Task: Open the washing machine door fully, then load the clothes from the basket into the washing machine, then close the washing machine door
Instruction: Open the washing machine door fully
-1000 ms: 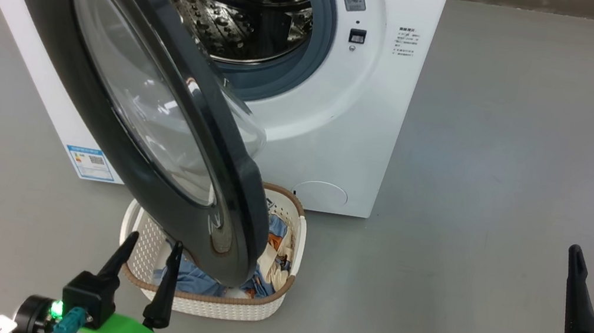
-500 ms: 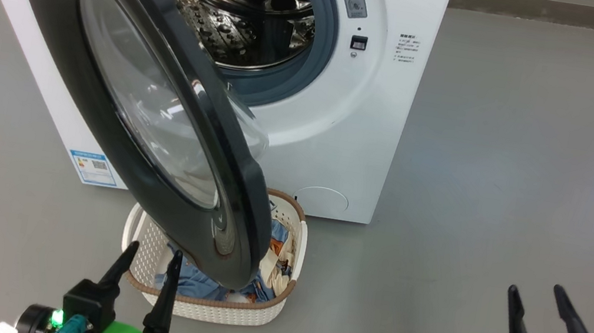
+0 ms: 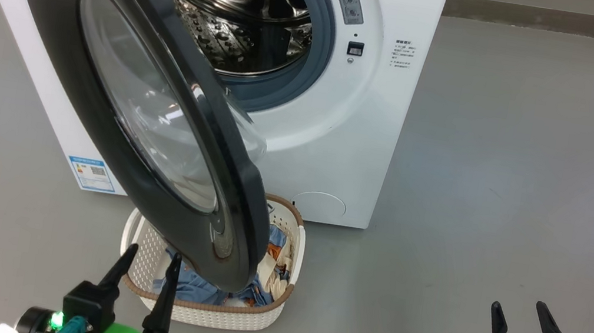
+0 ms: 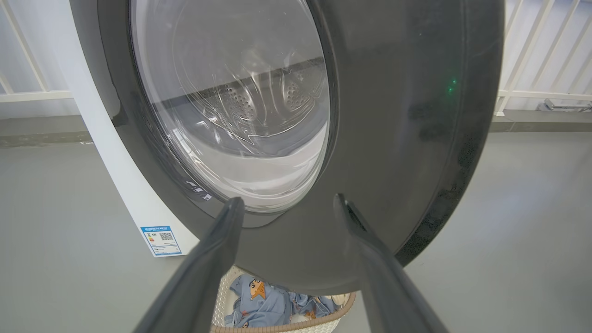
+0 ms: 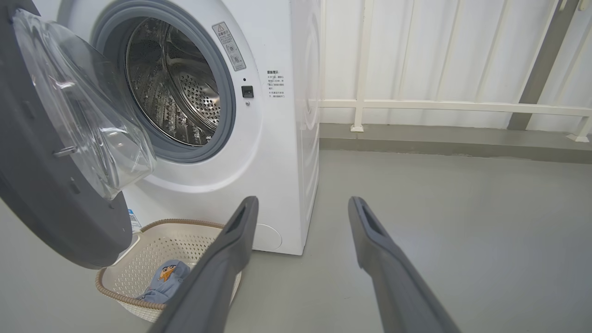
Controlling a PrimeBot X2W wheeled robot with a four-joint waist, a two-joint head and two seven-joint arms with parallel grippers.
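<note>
Reads as the first step, unfinished. Finds the washing machine [image 3: 377, 113] at the upper left of the head view, steel drum bare, nothing loaded. Finds the washing machine door [image 3: 45, 25] swung out roughly halfway, lower edge hanging above the basket [image 3: 225, 317] and hiding much of it from above. Places the basket on the floor right at the machine's foot, with the clothes [image 3: 191, 287] lying blue and crumpled inside. Shows the left gripper [image 3: 153, 254] near the door's outer face, jaws spread wide, holding nothing. Shows the right gripper [image 3: 518, 306] well apart to the right, likewise spread and empty. Calls next, probably, for swinging the door further round toward its hinge side until basket and drum mouth lie clear, and only then reaching for the garments. Risks knocking the basket if the sweep runs low. Offers a smooth grey floor [image 3: 512, 165], matte and even, and beyond the machine a white railing [image 5: 439, 107] before pale wall panels.
</note>
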